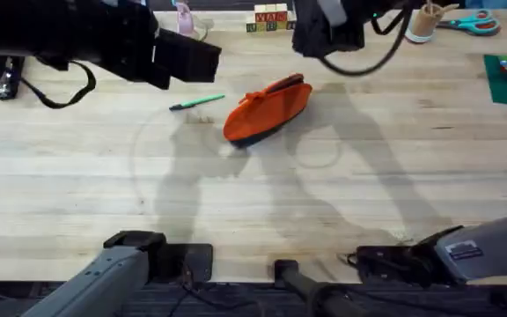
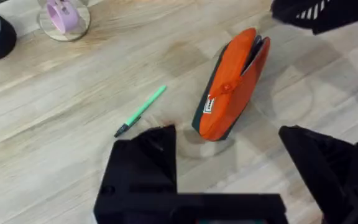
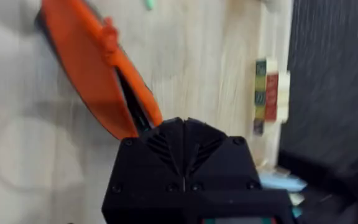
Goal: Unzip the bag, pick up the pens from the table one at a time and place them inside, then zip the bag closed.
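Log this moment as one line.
pouch: partly unzipped | pen: on table | left fingers: open | right fingers: shut, in the air beyond pouch

Both arms are extended far forward from their bases. The left hand (image 2: 229, 165) is held high with its fingers (image 2: 145, 165) spread wide. The right hand (image 3: 183, 127) is held with its fingers pressed together.

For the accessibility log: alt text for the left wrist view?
An orange pouch lies on the wooden table, a green pen lying apart beside it. The left gripper hangs open above them; a pink tape dispenser sits farther off.
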Available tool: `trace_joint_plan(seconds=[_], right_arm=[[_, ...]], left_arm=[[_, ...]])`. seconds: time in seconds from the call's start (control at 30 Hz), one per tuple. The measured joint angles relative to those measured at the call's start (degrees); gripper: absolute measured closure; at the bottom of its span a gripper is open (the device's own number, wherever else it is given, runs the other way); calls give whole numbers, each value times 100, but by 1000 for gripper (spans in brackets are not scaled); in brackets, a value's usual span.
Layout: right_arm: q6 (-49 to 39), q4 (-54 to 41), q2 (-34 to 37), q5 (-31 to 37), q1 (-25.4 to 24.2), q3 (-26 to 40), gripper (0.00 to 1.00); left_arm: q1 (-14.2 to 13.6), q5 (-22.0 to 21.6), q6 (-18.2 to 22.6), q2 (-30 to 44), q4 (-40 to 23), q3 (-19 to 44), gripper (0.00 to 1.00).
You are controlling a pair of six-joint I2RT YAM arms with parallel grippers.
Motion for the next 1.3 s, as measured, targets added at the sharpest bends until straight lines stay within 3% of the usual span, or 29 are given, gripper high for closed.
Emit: trace_joint_plan(seconds=[0.17,0.33,1.3], right_arm=[[-1166,-24,6,-3,171,0,971],[-1640,-69,8,-2,193,0,972],[-2022,-498,1179,9,326,11,972]], left_arm=[[0,0,0,-2,0,0,8],[0,0,0,-2,0,0,7],[0,0,0,-2,0,0,7]])
